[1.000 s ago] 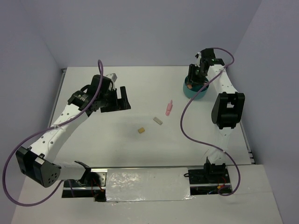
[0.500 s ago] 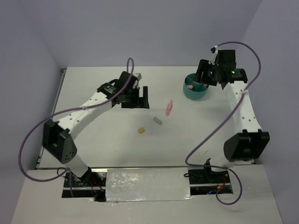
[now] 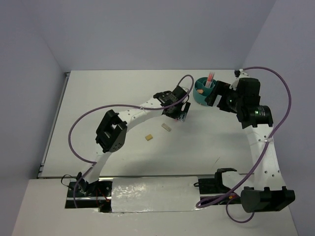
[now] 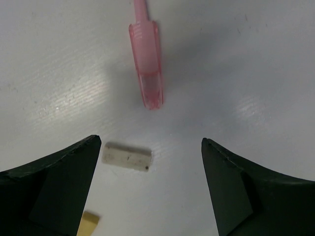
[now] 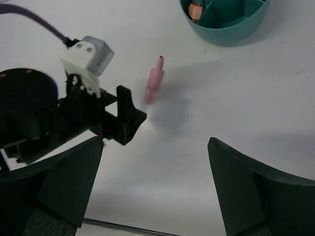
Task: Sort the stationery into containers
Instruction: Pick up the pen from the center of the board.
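Observation:
A pink pen [image 4: 147, 73] lies on the white table, also in the right wrist view [image 5: 153, 86]. My left gripper [image 4: 150, 145] is open and empty just above and short of it; the top view [image 3: 180, 113] shows it covering the pen. A grey eraser [image 4: 126, 158] [image 3: 166, 127] lies by its left finger and a tan eraser [image 4: 88, 223] [image 3: 147, 138] lies nearer. The teal organiser cup [image 3: 202, 97] [image 5: 226, 27] holds an upright pink pen [image 3: 210, 78] and an orange item [image 5: 196, 10]. My right gripper [image 5: 155, 147] [image 3: 217, 94] is open and empty beside the cup.
The left gripper's black body and white camera block [image 5: 87, 56] fill the left of the right wrist view. Purple cables [image 3: 278, 73] loop over both arms. Grey walls close the back and both sides of the table.
The left arm has swung right, over the pink pen. The right gripper has drawn back from above the cup to its right side. A pink pen now shows upright in the cup.

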